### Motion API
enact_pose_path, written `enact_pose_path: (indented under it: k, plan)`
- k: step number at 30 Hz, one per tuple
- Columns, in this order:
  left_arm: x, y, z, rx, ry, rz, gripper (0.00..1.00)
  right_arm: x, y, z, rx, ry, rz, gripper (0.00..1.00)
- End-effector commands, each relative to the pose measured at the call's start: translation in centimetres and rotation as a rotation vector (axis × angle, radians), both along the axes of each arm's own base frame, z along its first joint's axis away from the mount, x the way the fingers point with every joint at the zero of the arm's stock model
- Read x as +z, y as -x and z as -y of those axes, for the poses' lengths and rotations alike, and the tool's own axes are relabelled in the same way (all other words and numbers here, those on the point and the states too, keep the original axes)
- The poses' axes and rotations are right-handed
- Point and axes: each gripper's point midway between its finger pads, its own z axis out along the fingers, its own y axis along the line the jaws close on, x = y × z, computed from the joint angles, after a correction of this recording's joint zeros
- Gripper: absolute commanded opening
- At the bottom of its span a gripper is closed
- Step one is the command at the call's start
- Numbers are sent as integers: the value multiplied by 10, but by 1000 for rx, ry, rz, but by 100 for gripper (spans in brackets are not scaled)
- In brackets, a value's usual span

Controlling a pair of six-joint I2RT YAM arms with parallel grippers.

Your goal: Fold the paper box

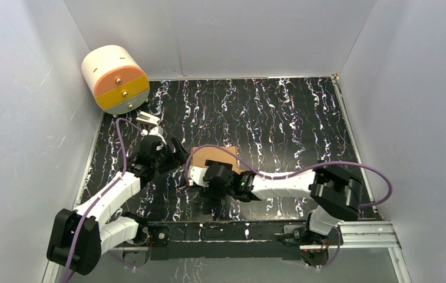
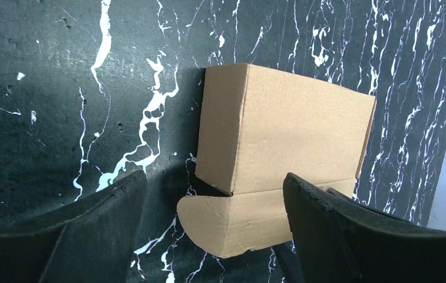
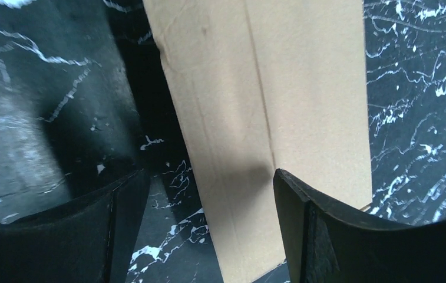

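From above: the plain brown cardboard paper box (image 1: 225, 154) lies near the middle of the black, white-veined table (image 1: 291, 118). It sits between my two arms, and the right arm (image 1: 279, 184) hides its near part. A cream, orange and yellow cylindrical drawer unit (image 1: 114, 79) stands well apart in the far left corner.

Left wrist: the left gripper (image 2: 213, 177) hovers over the table with its fingers spread wide and nothing between them. The box lies just beyond the tips. It looks like a closed, flat-topped body with one rounded flap (image 2: 220, 227) sticking out from the top's edge at the end nearest this camera.

Right wrist: the right gripper (image 3: 210, 174) hangs close over the box's creased top, its fingers just as wide and gripping nothing. I cannot tell whether the right-hand finger brushes the cardboard.

I judge the body is formed and the rounded flap remains loose. Next I would need one arm to steady the box while the other folds that flap down and tucks it in without crushing the walls.
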Motion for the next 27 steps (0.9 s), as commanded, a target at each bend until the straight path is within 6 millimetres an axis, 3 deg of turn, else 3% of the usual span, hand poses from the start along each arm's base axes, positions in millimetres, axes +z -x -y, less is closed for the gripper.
enact_pose_path:
  k: [1,11,16,21,27]
  plan:
    - [12,-5,7,-38,31,10,83,11,-30,-2,-55,78,239,86]
    - [7,-9,12,-57,40,-4,82,14,-40,-2,-55,140,377,85]
    - [1,-11,15,-64,52,-14,81,1,-42,-2,-28,183,391,86]
    - [0,-11,16,-67,54,-24,78,-21,-42,-3,-8,219,379,81]
    - [10,-12,6,-33,32,4,78,-20,-45,-8,0,199,391,71]
